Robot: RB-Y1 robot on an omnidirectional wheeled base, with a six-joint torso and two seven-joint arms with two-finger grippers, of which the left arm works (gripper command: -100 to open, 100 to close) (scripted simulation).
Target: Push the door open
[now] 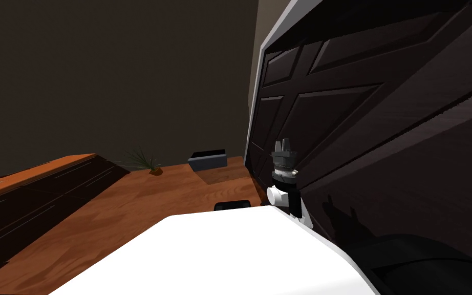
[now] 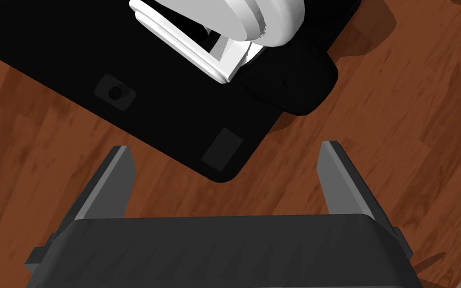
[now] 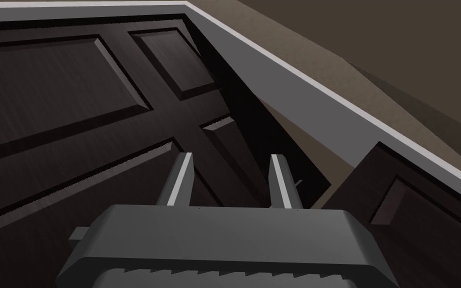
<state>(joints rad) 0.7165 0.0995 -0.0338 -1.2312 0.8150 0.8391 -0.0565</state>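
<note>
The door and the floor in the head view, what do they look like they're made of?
The door looks like dark-stained wood: it has raised panels, faint grain streaks and a slight sheen, though painted board is possible. The floor looks like polished reddish-brown wood with clear grain. The door's frame is plain light grey, probably painted; its material is unclear.

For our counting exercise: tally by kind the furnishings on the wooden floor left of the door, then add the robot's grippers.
plant: 1
grey box: 1
long low cabinet: 1
grippers: 2 (left gripper, right gripper)
Total: 5
</note>
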